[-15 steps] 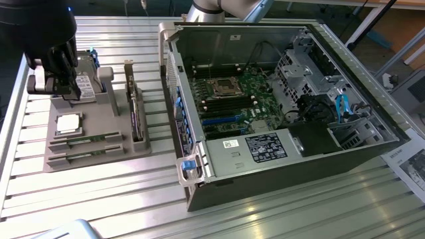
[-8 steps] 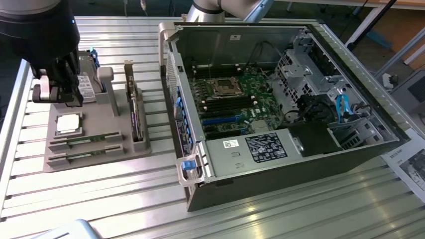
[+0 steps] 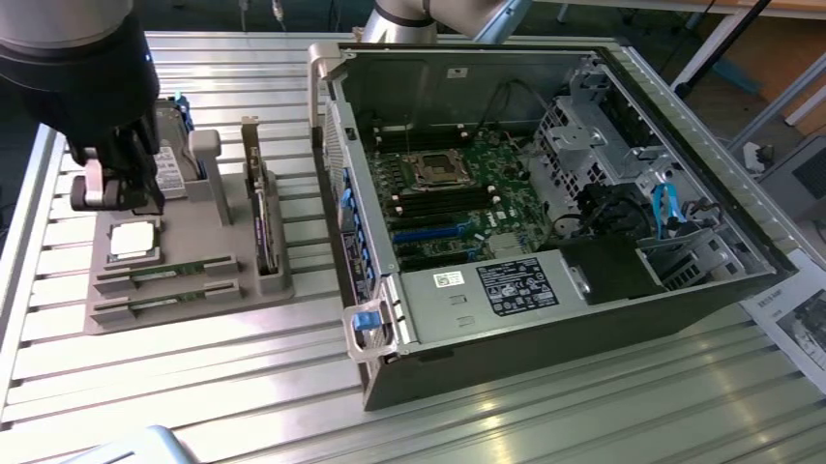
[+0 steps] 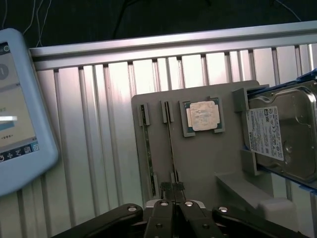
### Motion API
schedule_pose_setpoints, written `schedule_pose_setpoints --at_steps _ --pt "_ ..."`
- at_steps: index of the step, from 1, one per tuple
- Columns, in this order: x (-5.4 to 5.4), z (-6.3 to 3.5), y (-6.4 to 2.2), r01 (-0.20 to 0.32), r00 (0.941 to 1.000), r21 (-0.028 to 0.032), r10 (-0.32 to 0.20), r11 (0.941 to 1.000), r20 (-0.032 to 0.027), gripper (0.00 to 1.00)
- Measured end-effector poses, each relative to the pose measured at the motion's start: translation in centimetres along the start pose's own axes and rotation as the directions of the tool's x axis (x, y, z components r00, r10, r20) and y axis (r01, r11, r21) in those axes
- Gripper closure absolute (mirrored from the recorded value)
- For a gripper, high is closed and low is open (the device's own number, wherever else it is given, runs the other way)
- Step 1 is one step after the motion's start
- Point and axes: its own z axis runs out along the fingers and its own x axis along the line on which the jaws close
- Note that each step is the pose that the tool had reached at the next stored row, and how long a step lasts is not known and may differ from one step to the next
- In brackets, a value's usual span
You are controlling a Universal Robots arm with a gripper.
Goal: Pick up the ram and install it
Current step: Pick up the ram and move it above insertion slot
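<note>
step: approach to pick, nothing lifted | gripper [image 4: 173, 188]: clenched, empty, above tray [image 4: 198, 163] | ram [image 4: 171, 141]: lying in its tray slot beside second stick [image 4: 147, 148], fingertips over its near end | need: jaws parted, squared across the thin stick

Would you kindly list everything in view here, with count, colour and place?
flat grey plastic tray: one, grey, exterior view's left
thin green ram sticks: two, green, slotted in tray
square silver processor chip: one, silver, in tray
metal hard drive: one, silver, tray's end
dark expansion card: one, dark, upright, tray's case side
open metal computer case: one, grey, exterior view's right
pale blue tablet: one, pale blue, near tray
robot's fingers: two, black, shut, above tray
</note>
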Motion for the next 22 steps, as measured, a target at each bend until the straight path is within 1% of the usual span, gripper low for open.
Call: schedule_pose_setpoints --at_steps 8,15,22 --pt "0.1 1.16 -0.06 0.003 1.0000 -0.0001 -0.003 1.0000 -0.0002 0.90" --pt "0.1 1.29 -0.07 0.003 1.0000 -0.0001 -0.003 1.0000 -0.0003 0.90" --pt "0.4 1.99 -0.13 0.004 1.0000 -0.0002 -0.004 1.0000 -0.0003 0.90"
